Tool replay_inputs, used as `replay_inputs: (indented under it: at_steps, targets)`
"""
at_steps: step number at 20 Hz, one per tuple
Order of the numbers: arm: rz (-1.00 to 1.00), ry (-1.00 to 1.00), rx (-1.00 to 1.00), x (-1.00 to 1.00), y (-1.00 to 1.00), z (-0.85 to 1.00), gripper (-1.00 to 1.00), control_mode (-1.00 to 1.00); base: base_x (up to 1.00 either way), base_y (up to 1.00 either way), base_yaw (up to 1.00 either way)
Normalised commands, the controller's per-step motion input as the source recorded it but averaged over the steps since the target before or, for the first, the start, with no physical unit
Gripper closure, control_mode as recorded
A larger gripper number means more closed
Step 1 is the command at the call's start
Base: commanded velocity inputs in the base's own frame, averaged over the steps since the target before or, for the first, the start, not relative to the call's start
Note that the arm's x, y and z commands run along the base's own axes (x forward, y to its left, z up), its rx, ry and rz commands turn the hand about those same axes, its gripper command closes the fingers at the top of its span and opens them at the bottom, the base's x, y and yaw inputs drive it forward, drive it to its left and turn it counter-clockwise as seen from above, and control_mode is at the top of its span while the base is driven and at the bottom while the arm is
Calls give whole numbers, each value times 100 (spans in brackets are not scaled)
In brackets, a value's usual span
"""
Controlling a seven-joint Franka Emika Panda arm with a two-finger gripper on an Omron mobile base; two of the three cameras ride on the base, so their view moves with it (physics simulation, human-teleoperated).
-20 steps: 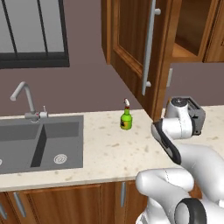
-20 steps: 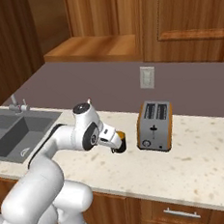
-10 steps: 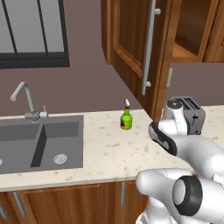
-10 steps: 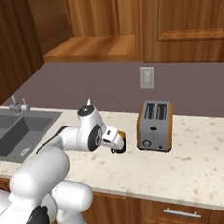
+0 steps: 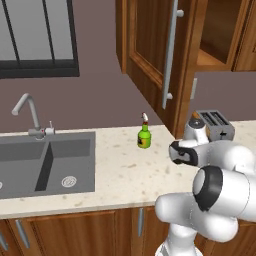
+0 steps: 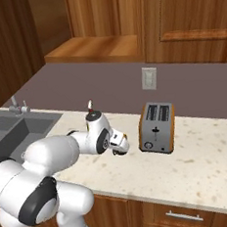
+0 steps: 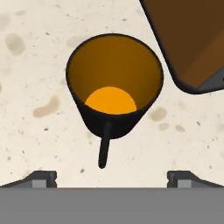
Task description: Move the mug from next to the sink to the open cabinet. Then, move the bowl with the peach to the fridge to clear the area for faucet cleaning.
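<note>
Mug [image 7: 114,89] stands upright on the speckled counter [image 7: 30,65], seen from straight above: black outside, orange-yellow inside, thin black handle pointing toward the bottom of the hand view. Toaster [image 7: 192,39] corner sits just beside the mug at upper right, a narrow gap between them, not touching. Gripper [image 7: 112,177] hangs above the mug, fingers spread wide, one tip [image 7: 41,177] at lower left and one at lower right, both clear of the mug, nothing held.

From the right base view the gripper [image 6: 119,145] is low over the counter [image 6: 198,161], just left of the toaster [image 6: 157,127]; mug itself is hard to make out there. Green bottle [image 6: 90,108] peeks behind the arm. Sink [image 6: 14,132] lies well off to the left.

In the left base view the sink [image 5: 45,162] and faucet [image 5: 30,112] sit left, bottle [image 5: 144,135] mid-counter, toaster [image 5: 214,125] behind the arm. Open cabinet [image 5: 165,55] hangs above, door swung out, bar handle vertical.
</note>
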Motion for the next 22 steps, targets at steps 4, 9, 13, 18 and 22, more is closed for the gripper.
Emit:
replay_inputs:
  at_steps: [4, 9, 13, 18, 22]
  targets:
    - [0, 0, 0, 30, -24, -10, -100, -100, 0, 0, 0]
    - [0, 0, 0, 32, 0, -11, -100, -100, 0, 0, 0]
    - [0, 0, 0, 8, 0, -15, -100, -100, 0, 0, 0]
    - [0, 0, 0, 0, 0, -17, -100, -100, 0, 0, 0]
    - [0, 0, 0, 1, 0, -26, -100, -100, 0, 0, 0]
